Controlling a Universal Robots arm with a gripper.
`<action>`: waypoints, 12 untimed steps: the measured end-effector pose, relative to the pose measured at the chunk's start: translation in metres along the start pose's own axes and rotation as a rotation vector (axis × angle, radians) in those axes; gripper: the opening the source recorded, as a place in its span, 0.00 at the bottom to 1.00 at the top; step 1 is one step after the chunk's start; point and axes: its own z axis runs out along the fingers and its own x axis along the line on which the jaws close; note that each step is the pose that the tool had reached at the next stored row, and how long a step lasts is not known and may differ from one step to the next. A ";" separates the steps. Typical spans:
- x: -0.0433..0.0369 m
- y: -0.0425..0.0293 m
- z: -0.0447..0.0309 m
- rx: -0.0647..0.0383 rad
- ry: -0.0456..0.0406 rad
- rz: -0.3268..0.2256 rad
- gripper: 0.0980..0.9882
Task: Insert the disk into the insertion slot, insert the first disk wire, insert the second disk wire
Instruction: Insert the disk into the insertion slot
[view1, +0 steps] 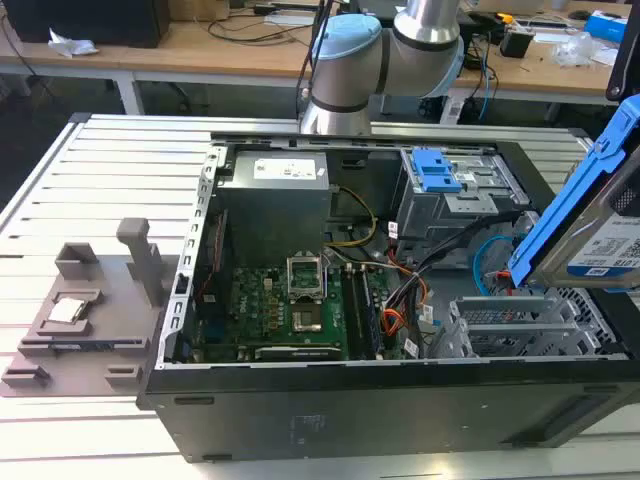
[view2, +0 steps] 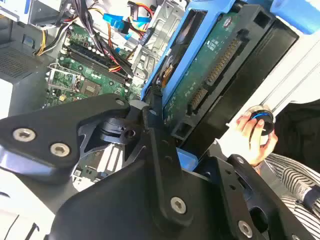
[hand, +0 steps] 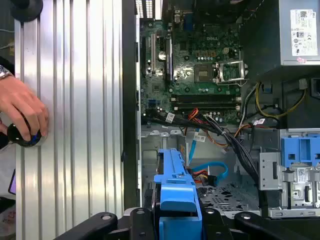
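Exterior view: The disk, in its blue carrier, hangs tilted above the open computer case at the exterior view's right. It is clear of the insertion slot just below, whose bays show no drive.
Second wrist view: The tool is clamped on the disk. The green circuit board faces the camera and the connector pins are bare. A person's hand rests on a knob beyond.
First wrist view: The carrier's leading edge points toward the insertion slot's perforated metal, and a blue cable lies loose inside the case.
Progress: By these pictures only picking up the disk is finished. The disk is not yet seated, and neither wire is plugged in.
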 end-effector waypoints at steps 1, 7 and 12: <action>0.0000 0.0000 0.0004 0.000 0.0000 0.000 0.30; 0.0000 -0.0001 0.0049 0.000 -0.0001 0.000 0.30; 0.0000 -0.0003 0.0086 0.000 0.0000 0.000 0.30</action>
